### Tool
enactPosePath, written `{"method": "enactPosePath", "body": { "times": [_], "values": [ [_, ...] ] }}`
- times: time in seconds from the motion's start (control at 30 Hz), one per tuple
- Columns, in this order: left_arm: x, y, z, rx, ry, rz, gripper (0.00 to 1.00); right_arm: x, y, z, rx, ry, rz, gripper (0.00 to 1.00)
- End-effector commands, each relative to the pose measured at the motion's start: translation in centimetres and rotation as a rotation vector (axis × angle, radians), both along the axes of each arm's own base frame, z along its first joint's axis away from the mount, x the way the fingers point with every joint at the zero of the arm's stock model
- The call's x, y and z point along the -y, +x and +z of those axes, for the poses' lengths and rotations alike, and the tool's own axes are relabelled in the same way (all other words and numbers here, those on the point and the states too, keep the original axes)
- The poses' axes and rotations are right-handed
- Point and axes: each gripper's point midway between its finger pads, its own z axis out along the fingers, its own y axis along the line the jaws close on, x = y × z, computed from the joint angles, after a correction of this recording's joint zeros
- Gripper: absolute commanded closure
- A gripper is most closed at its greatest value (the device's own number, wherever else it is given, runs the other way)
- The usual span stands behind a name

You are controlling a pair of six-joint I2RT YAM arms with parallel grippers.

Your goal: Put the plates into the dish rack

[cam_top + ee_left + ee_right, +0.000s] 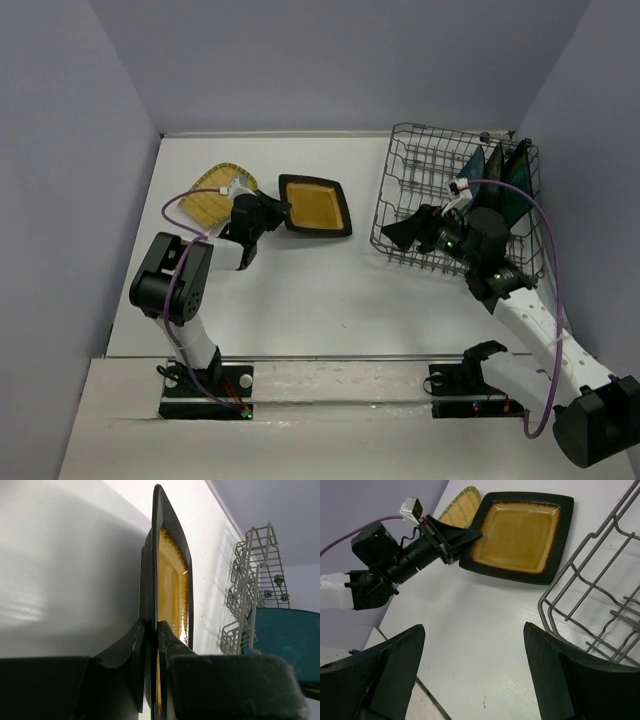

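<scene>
An amber plate with a dark rim (318,205) is held a little above the table's middle. My left gripper (286,211) is shut on its left edge. In the left wrist view the amber plate (172,580) shows edge-on, with the left gripper (151,626) pinching its rim. A yellow-tan gridded plate (212,196) lies behind the left arm. The dish rack (440,165) stands at the right, with dark teal plates (500,175) upright in it. My right gripper (402,233) hangs open and empty at the rack's front left corner. The right wrist view shows the right gripper (474,627), amber plate (520,530) and rack (600,605).
Purple-grey walls close in the table (320,300) on the left, back and right. The left arm's cable (180,205) loops over the gridded plate. A metal rail (340,357) runs along the near edge by the arm bases.
</scene>
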Motion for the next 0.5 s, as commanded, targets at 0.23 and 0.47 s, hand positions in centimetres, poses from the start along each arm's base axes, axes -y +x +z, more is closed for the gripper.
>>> {"method": "enactPosePath", "body": {
  "times": [0.23, 0.47],
  "values": [
    [-1.9, -4.7, 17.0, 0.441, -0.175, 0.026, 0.94, -2.3, 0.5, 2.5, 0.046, 0.036, 0.087, 0.12],
    [-2.9, -10.7, 22.3, 0.544, -0.240, -0.022, 0.94, -3.2, 2.1, 2.2, 0.016, 0.031, 0.088, 0.09]
  ]
}}
